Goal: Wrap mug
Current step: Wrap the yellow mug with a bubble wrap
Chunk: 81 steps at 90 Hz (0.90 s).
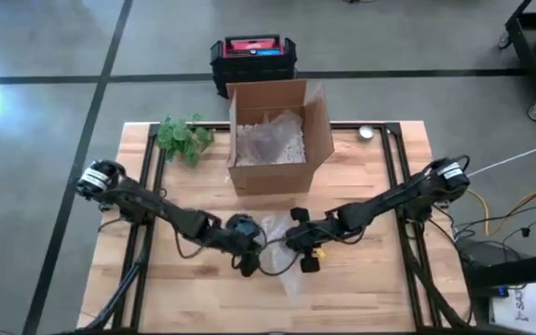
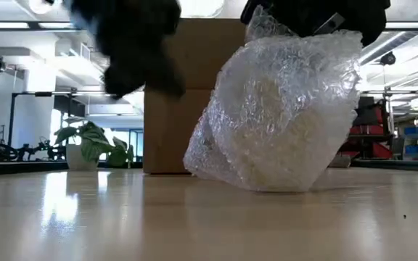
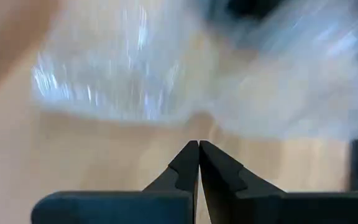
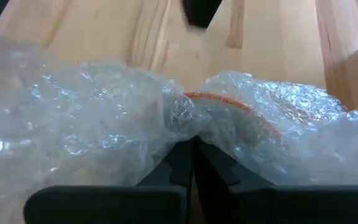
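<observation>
Now | clear bubble-wrap bundle around mug point(image 2: 281, 116) at desk's point(image 1: 370, 279) six o'clock | right claw point(image 4: 191, 146) closed, pinching wrap | left claw point(image 3: 199, 149) closed, empty | likely fragile, slippery film; grip bunched folds.

No text, brand, number or sign can be read anywhere except large dark letters, roughly 'SAJ', on the white paper beside the surface: the red label on the black case point(image 1: 252, 48) behind the surface point(image 1: 380, 279) is too small to make out.
</observation>
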Available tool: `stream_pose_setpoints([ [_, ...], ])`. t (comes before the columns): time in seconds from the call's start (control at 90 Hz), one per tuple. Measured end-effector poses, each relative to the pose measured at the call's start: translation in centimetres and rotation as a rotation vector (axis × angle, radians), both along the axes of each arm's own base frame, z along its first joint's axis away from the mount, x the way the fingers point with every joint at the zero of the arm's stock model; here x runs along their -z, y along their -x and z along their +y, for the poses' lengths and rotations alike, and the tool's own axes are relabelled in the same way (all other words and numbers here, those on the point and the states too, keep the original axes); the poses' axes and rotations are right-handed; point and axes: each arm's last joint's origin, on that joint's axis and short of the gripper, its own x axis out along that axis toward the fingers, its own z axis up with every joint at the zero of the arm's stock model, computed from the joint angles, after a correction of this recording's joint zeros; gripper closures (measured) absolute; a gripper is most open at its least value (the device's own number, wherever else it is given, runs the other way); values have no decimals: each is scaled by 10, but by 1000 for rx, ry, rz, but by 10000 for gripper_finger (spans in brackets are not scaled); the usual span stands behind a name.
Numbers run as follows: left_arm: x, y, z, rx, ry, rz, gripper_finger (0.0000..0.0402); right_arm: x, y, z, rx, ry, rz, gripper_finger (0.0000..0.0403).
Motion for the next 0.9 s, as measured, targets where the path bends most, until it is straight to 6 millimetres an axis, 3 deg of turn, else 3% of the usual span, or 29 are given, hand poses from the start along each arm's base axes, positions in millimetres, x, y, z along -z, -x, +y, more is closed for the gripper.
stream_pose_setpoints([
  [0.144, 13, -20, -9, 39, 7, -134, 401, 0, 0, 0, 3, 3, -5, 403],
  [0.3, -2, -37, -14, 99, -21, -301, 401, 0, 0, 0, 11, -1, -7, 403],
  [0.567, -15, -44, -12, 92, -123, -336, 402, 5, -2, 0, 25, -6, -4, 403],
  [0.9, 2, -46, -8, 40, -159, -273, 401, -5, 1, 1, 44, -10, 37, 403],
])
